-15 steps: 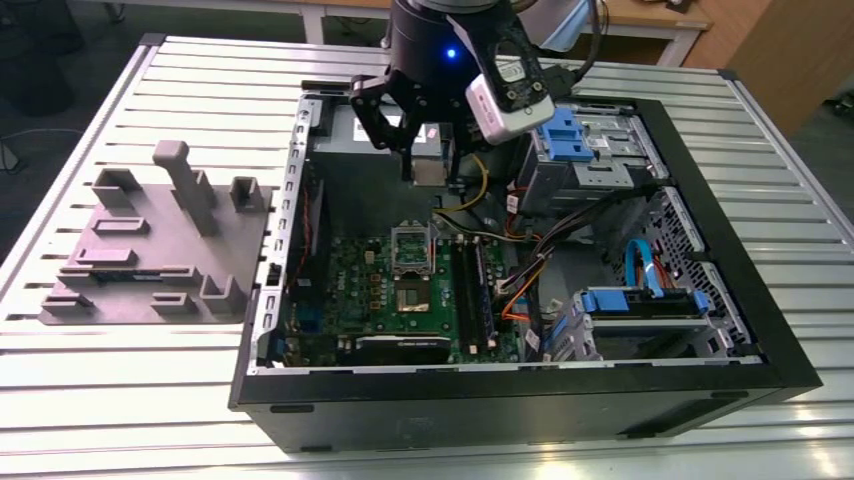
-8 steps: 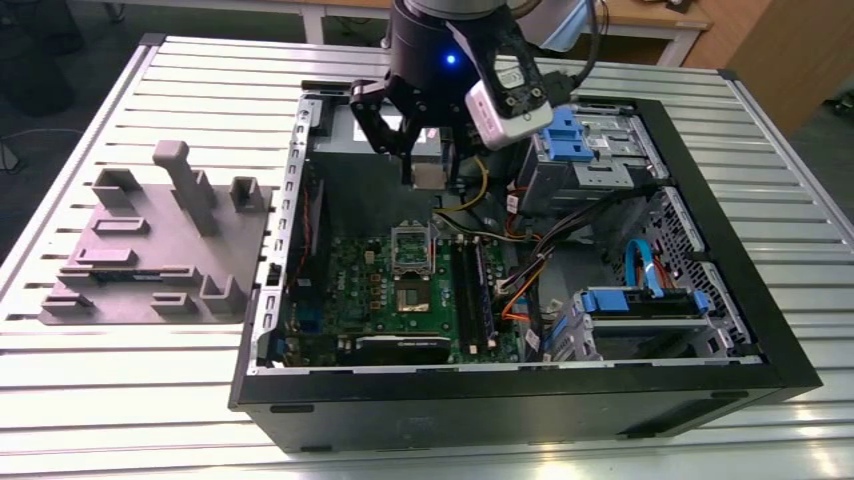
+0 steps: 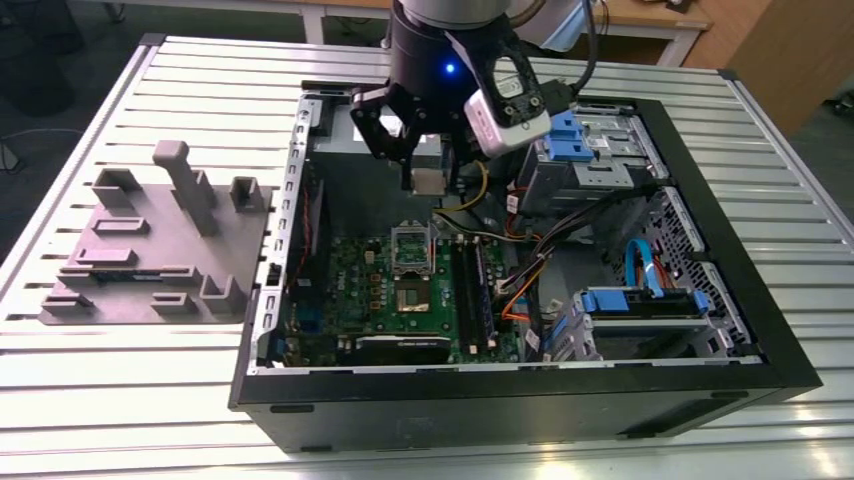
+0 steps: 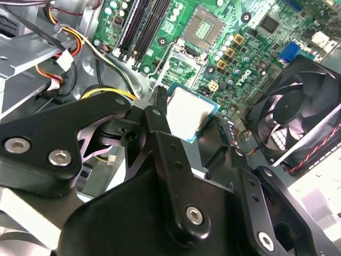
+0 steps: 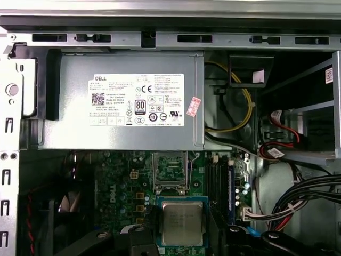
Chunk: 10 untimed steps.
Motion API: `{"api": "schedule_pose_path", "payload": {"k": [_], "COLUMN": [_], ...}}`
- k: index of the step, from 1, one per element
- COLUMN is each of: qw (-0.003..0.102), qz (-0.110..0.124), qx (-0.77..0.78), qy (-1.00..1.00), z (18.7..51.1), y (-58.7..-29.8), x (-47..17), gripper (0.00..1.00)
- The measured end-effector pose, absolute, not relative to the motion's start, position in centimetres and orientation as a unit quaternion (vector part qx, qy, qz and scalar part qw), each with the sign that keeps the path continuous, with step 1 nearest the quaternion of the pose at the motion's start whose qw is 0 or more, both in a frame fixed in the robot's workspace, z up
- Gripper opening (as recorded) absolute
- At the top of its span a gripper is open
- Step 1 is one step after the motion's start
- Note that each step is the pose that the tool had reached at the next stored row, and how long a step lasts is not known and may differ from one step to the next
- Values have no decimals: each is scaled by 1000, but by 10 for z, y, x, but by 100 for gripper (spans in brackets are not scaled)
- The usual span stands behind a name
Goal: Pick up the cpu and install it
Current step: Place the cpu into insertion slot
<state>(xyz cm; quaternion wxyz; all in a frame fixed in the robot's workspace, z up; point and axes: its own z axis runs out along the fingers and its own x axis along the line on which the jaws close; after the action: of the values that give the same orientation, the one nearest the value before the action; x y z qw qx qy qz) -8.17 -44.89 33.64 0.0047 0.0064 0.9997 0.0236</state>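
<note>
My gripper (image 3: 430, 183) hangs inside the open computer case (image 3: 534, 400), above the far end of the green motherboard (image 3: 350, 270). It is shut on the cpu (image 3: 429, 181), a small flat square chip with a silver-grey top. In both wrist views the cpu (image 4: 189, 112) (image 5: 182, 223) sits level between the black fingers (image 4: 159, 114), held by two opposite edges. Below it lies the open socket (image 3: 411, 296) with its metal frame (image 5: 170, 170) lifted. The chip is clear of the board.
A large grey box with a white label (image 5: 128, 101) fills the case's far end. A black fan (image 4: 298, 106) stands beside the board. Drive cages with blue parts (image 3: 587, 140) and cable bundles (image 3: 534, 270) crowd the exterior view's right. A grey fixture (image 3: 160, 240) lies outside the case.
</note>
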Motion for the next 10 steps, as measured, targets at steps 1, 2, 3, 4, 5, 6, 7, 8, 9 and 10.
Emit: {"api": "schedule_pose_path", "payload": {"k": [1,2,3,4,5,6,7,8,9,10], "qw": [5,5,5,5,5,5,5,5,5,5], "qz": [24,24,24,24,24,24,24,24,24,24], "qx": [6,6,6,6,6,6,6,6,6,6], "qy": [1000,1000,1000,1000,1000,1000,1000,1000,1000,1000], "z": [336,336,335,335,334,334,334,333,333,333], "y": [-449,-449,-449,-449,-450,-450,-450,-450,-450,-450], "x": [-82,-82,-82,-82,-82,-82,-82,-82,-82,-82], "gripper": [47,47,47,47,47,47,47,47,47,47]}}
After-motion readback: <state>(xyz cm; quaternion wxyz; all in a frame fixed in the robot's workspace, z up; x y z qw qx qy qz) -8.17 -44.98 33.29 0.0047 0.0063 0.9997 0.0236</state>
